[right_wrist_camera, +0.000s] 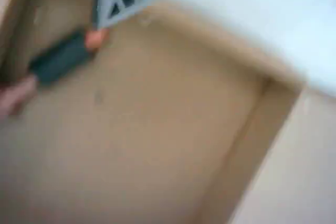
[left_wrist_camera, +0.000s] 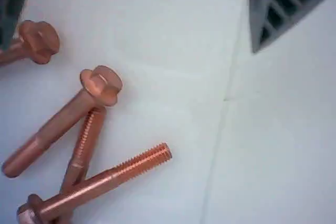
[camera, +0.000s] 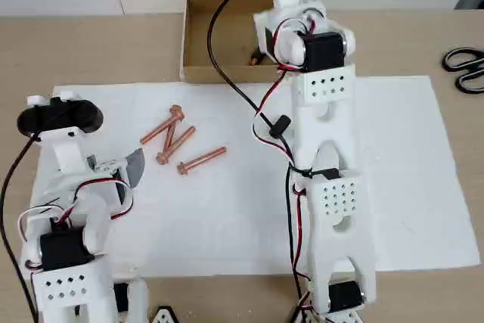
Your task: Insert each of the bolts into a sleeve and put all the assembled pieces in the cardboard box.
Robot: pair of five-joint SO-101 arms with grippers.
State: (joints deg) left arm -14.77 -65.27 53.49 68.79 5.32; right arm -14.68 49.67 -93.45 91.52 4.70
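Observation:
Several bare copper bolts [camera: 175, 144] lie in a loose cluster on the white sheet [camera: 393, 187]; they also appear in the left wrist view, bolts [left_wrist_camera: 63, 124]. My left gripper [camera: 130, 166] hovers just left of them, open, with nothing between its grey fingers [left_wrist_camera: 283, 3]. My right gripper [camera: 259, 52] is inside the cardboard box [camera: 198, 35] at the back. In the box, a bolt in a dark sleeve [right_wrist_camera: 60, 61] lies close by that gripper, its copper head [right_wrist_camera: 95, 38] showing. Whether the gripper touches it is unclear.
Black scissors [camera: 465, 66] lie on the wooden table at the far right. The right arm stretches over the sheet's middle toward the box. The box floor [right_wrist_camera: 157, 145] beside the sleeved piece is bare.

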